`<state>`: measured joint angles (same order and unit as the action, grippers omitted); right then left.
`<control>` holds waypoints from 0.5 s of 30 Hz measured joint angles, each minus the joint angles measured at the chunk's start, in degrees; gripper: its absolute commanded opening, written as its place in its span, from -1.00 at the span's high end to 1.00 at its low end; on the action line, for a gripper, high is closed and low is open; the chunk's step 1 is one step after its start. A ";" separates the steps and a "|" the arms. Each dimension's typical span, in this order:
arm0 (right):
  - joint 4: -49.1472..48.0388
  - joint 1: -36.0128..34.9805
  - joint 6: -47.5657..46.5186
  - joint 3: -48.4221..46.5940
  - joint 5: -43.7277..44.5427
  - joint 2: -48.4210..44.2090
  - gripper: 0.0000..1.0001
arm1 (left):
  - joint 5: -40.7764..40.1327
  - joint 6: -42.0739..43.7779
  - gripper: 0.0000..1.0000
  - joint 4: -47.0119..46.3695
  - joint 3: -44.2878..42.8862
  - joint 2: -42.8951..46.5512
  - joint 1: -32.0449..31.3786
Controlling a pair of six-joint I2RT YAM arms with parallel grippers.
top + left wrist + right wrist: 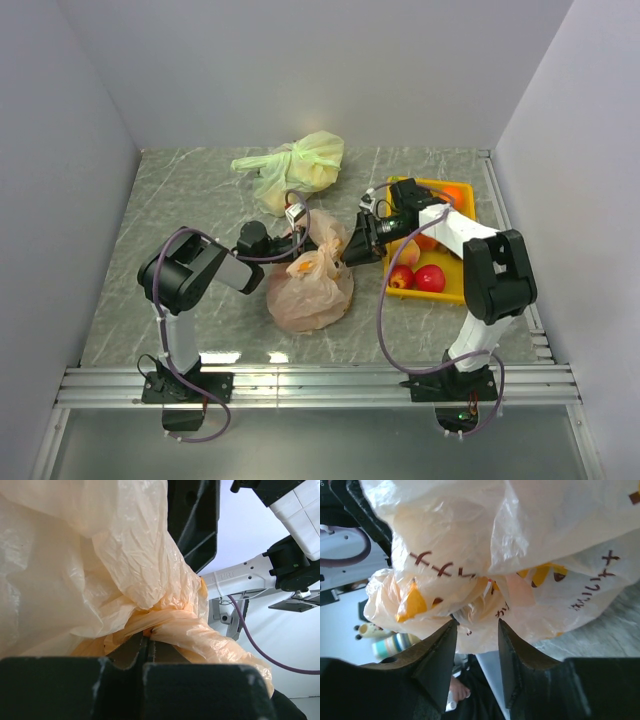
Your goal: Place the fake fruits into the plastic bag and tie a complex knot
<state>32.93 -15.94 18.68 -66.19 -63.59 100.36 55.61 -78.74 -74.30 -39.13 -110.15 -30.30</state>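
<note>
The peach-orange plastic bag (310, 292) lies bulging on the table between the arms, and an orange printed design (303, 267) shows near its top. My left gripper (291, 240) is shut on a twisted strip of the bag (170, 627), pinched at the fingertips (135, 647). My right gripper (356, 246) faces the bag from the right. Its jaws stand apart, tips against a bunched fold of printed plastic (477, 612), with nothing clamped. Two red apples (416, 278) and an orange (452, 196) lie in the yellow tray (392, 296).
A pale yellow-green knotted bag (296, 166) sits at the back of the table. The tray lies close to the right wall. Grey walls enclose three sides and a metal rail (320, 380) runs along the near edge.
</note>
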 measured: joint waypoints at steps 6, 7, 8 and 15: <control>-2.19 -0.90 2.75 0.44 -2.38 2.01 0.13 | 0.00 0.00 0.99 0.00 0.00 0.00 -0.26; -2.69 -1.03 3.17 0.57 -2.62 2.14 0.13 | 0.07 0.00 0.99 0.00 0.00 0.00 -0.28; -3.17 -1.07 3.54 0.66 -2.75 2.25 0.13 | 0.11 0.00 0.99 0.00 0.00 -0.02 -0.33; -6.49 -1.33 7.08 1.01 -5.64 3.96 0.40 | 0.13 0.04 0.99 0.04 0.00 -0.02 -0.55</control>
<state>26.44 -17.28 25.76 -65.19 -69.23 104.31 55.75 -78.70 -74.26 -39.13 -110.17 -30.85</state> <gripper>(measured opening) 0.355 0.012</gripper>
